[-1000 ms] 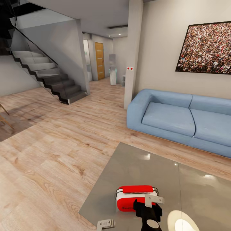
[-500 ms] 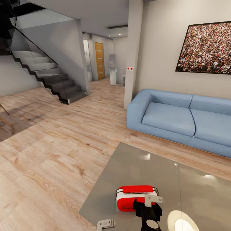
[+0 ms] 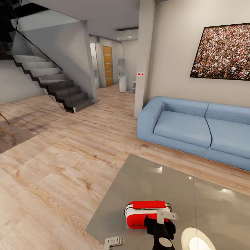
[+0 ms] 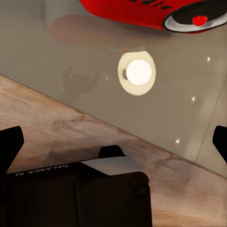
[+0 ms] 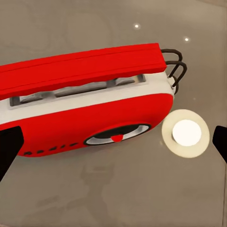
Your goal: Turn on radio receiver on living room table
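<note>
The red radio receiver (image 3: pixel 147 212) with white side trim stands near the front left corner of the glossy grey table (image 3: pixel 156 184). My right gripper (image 3: pixel 160 222) hangs just above and in front of it. In the right wrist view the radio receiver (image 5: pixel 85 94) lies between the spread black fingertips (image 5: pixel 9 149), its round dial (image 5: pixel 116 136) facing the camera; the jaws are open and empty. My left gripper (image 3: pixel 114 241) hovers at the table's front left edge, open, with the radio receiver (image 4: pixel 142 12) ahead of it and its fingers (image 4: pixel 9 146) wide apart.
A long light-blue sofa (image 3: pixel 194 128) stands behind the table under a framed crowd picture (image 3: pixel 222 52). Light wood floor (image 3: pixel 59 163) stretches left to a dark staircase (image 3: pixel 55 83). A white pillar (image 3: pixel 144 55) rises by the sofa's end. A bright lamp reflection (image 3: pixel 194 241) shows on the tabletop.
</note>
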